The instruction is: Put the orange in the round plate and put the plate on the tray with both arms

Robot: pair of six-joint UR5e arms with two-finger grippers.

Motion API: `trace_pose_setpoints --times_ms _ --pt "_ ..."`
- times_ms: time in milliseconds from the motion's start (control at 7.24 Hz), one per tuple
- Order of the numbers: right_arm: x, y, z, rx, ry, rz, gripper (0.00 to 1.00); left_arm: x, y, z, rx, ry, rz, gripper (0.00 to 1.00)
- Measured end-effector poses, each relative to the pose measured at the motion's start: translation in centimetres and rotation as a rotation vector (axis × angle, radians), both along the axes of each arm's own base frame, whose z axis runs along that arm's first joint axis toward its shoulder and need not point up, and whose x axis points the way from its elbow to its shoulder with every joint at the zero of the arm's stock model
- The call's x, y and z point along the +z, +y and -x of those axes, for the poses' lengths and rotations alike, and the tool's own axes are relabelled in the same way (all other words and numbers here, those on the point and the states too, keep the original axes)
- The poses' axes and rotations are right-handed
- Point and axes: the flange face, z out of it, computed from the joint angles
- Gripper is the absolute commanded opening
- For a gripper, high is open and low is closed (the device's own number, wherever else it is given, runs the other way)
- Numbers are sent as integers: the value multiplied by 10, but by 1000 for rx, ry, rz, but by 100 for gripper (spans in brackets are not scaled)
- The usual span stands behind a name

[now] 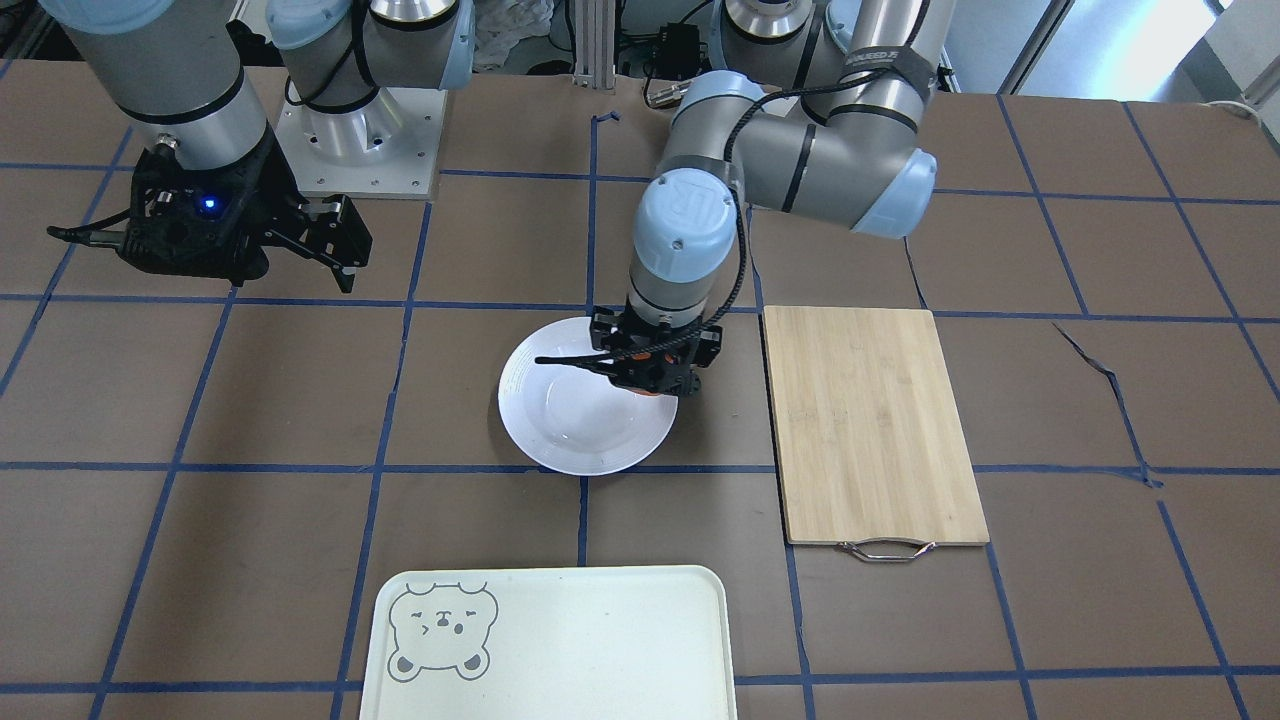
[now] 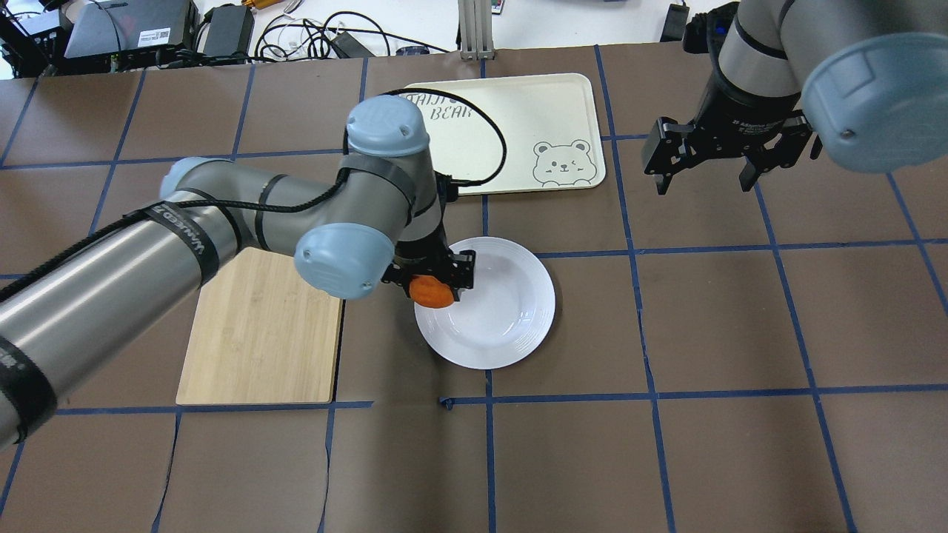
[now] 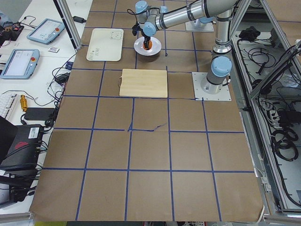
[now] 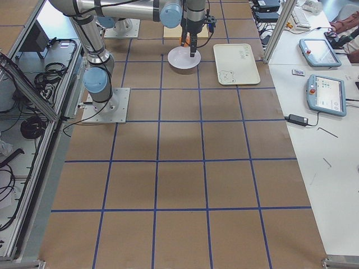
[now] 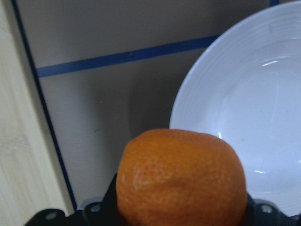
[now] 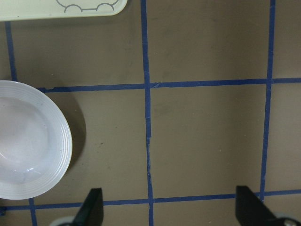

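Observation:
My left gripper (image 2: 435,280) is shut on the orange (image 2: 432,292) and holds it over the left rim of the round plate (image 2: 496,311). The left wrist view shows the orange (image 5: 181,178) close up, above the plate's edge (image 5: 197,84). The white plate (image 1: 570,420) rests on the brown table, empty. The cream tray (image 2: 518,111) with its bear face lies beyond the plate. My right gripper (image 2: 707,166) hangs open in the air to the right of the tray, well away from the plate, with its fingertips (image 6: 91,209) spread wide over the bare table.
A bamboo cutting board (image 2: 259,329) with a metal handle lies left of the plate, under my left forearm. Blue tape lines grid the brown table. Cables and electronics sit beyond the table's far edge (image 2: 222,29).

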Motion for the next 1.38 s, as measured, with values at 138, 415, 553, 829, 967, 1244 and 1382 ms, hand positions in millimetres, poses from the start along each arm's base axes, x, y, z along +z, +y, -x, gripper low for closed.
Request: trace_pose_setpoints --times_ms 138,415,553,829,967,1244,1382 --pt "0 0 0 -1 0 0 100 -18 11 18 29 7 23 100" --pt "0 0 0 -9 -7 1 100 -21 14 24 64 22 75 100" --pt "0 0 -1 -11 -10 2 100 -5 5 19 81 34 108 100" --pt "0 0 0 -12 -7 1 100 46 -23 -11 149 40 123 100" --pt "0 0 0 -11 -6 1 100 80 -32 -31 182 36 124 100" --pt "-3 -1 0 -10 -10 -5 100 156 -46 -80 267 29 121 100" --pt "-7 -3 -1 -9 -12 -11 100 195 -43 -94 290 21 127 100"
